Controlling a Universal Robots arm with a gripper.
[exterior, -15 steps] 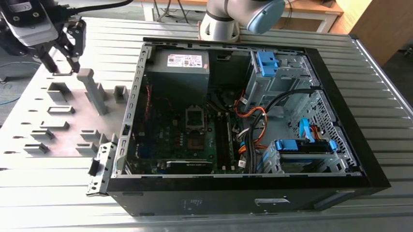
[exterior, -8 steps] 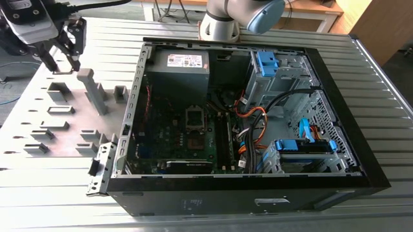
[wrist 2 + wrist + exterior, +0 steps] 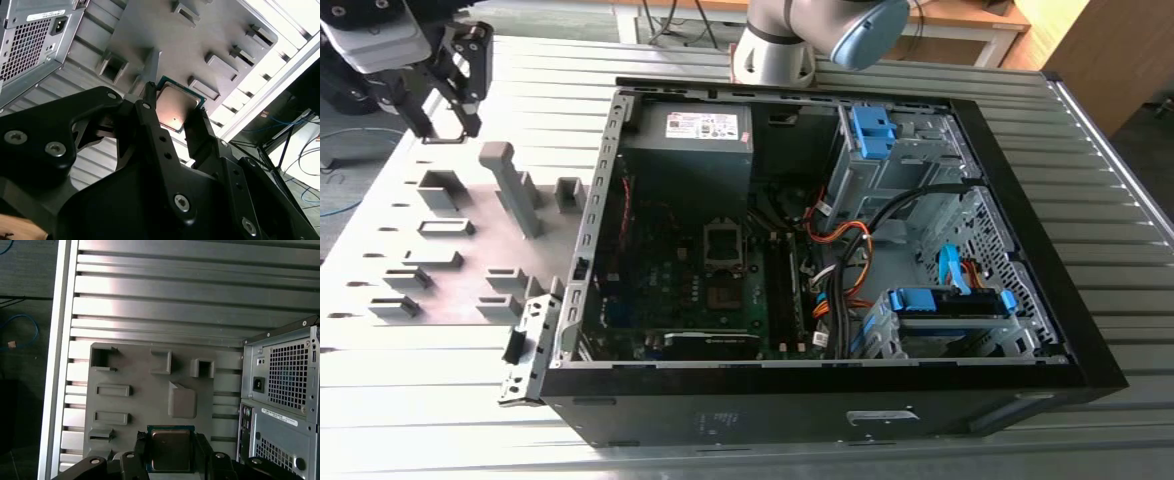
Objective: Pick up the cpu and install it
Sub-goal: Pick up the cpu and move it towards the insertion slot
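Grip on the cpu (image 3: 170, 450) is by two opposite edges, with the gripper (image 3: 176, 107) clamped and the chip held above the grey holder tray (image 3: 150, 395) beside the computer case (image 3: 787, 400) — best kept level, with only a light squeeze.

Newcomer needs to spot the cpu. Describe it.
Beside the open computer case, on the exterior view's left, lies a grey holder plate. Above it the pincer grips the cpu: thin silvery square, green-edged, unlike the grey plastic blocks.
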